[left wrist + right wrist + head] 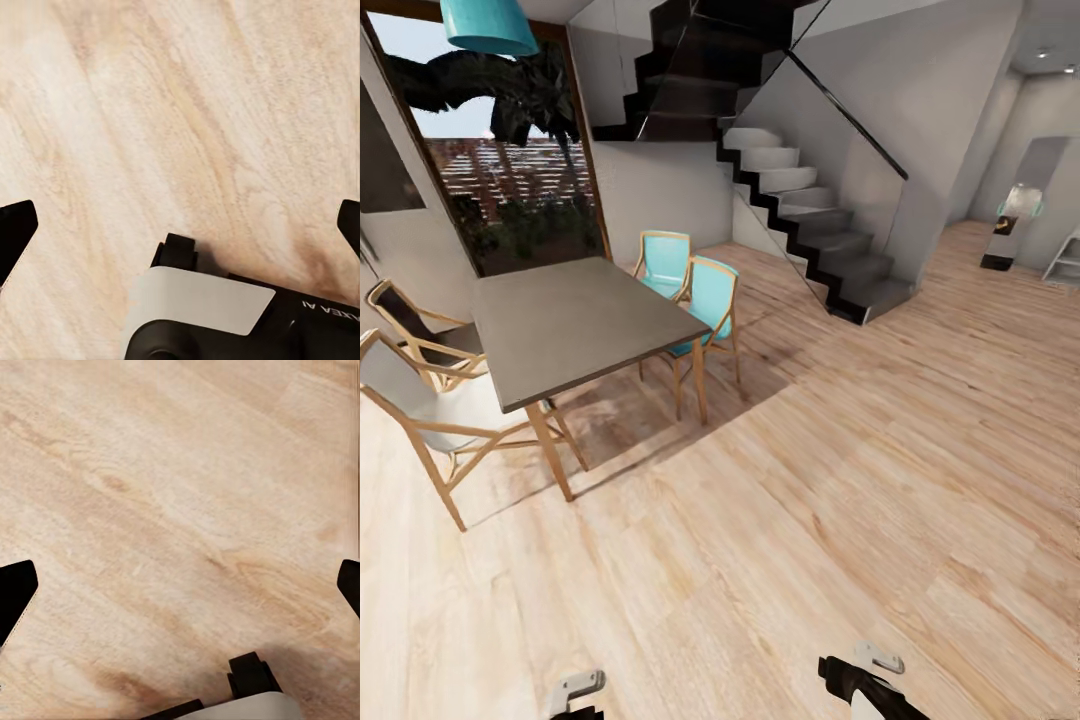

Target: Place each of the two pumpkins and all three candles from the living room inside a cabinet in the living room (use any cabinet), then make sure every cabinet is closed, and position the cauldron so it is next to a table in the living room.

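I am steering across the pale wood floor (830, 500), with none of the pumpkins, candles, cabinet or cauldron anywhere before me. At ten o'clock in the head view stands the dark dining table (575, 325), not the glass-topped table I want, ringed by two turquoise chairs (695, 290) at its far side and two wooden-framed chairs (430, 400) at its near left. A black staircase (810, 220) climbs at one o'clock, and a window (520, 190) with a teal lamp shade (488, 25) fills eleven o'clock.

The left gripper (180, 229) and the right gripper (180, 589) hang over bare planks — each with its dark fingertips spread wide to the frame's edges and nothing between them. In the head view only scraps of the two arms peep in at six o'clock.

My judgement: this is a travel-and-search step. Doing it well means turning the base slowly, keeping both arms tucked low and clear of the chair legs, and sweeping the head until the low brown cabinet comes into sight.

Hard to read: a small pale-and-dark object with a teal rim (1015, 215) by the far passage at two o'clock is too distant to name, and the lower body of the robot is cut off.
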{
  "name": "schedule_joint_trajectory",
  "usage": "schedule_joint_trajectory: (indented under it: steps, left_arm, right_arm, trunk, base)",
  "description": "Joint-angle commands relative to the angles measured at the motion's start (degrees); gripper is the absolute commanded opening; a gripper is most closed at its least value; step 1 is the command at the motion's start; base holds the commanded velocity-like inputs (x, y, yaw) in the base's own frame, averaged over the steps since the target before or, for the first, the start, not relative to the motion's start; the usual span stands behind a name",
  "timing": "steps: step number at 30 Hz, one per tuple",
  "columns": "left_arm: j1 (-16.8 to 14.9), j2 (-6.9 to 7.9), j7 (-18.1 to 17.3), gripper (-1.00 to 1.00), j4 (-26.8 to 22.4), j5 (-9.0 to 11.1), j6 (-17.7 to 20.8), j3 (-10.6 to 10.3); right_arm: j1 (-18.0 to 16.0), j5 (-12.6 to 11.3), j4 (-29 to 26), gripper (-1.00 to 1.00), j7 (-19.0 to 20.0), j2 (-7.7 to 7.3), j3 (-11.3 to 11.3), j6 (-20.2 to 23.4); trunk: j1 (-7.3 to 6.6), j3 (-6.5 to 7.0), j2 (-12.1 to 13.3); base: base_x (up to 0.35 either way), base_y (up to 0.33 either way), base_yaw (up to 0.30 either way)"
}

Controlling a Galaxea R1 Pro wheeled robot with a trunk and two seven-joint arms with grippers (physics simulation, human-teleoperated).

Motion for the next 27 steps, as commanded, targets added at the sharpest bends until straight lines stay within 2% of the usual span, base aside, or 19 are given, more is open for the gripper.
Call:
schedule_joint_trajectory:
  steps: [1, 27]
  left_arm:
    - [0.00, -0.02, 0.00, 1.00, 0.00, 0.00, -0.01, 0.00]
    - [0.00, -0.04, 0.00, 1.00, 0.00, -0.02, -0.01, 0.00]
  right_arm:
    - [0.00, 0.00, 0.00, 1.00, 0.00, -0.02, 0.00, 0.00]
    - [0.00, -0.09, 0.06, 1.00, 0.00, 0.00, 0.00, 0.00]
  trunk:
    - [0.00, 0.00, 0.00]
    - [0.00, -0.01, 0.00]
  base:
    - [0.327, 0.000, -0.277]
    - [0.327, 0.000, -0.280]
